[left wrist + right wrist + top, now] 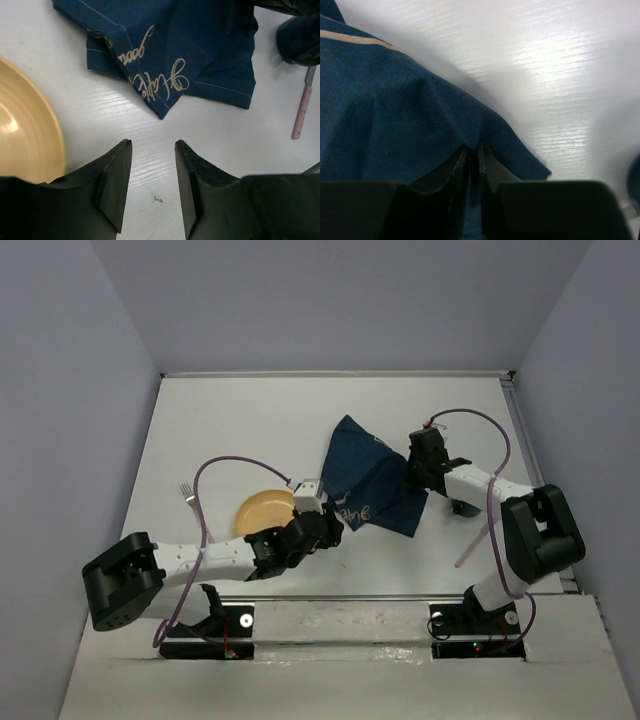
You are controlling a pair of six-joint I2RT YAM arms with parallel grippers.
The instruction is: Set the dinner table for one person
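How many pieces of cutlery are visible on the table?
2: a fork left of the yellow plate, and a pink-handled knife right of the blue cloth. More could be hidden under the cloth.

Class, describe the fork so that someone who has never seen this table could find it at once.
Start at the white dinner table and find the round yellow plate. Left of it, apart from it, lies the fork: small, silvery, the only pronged thing.

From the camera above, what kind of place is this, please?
Probably a robot test cell, not a real dining room: a bare white dinner table enclosed by lavender walls, with two arms bolted at its near edge.
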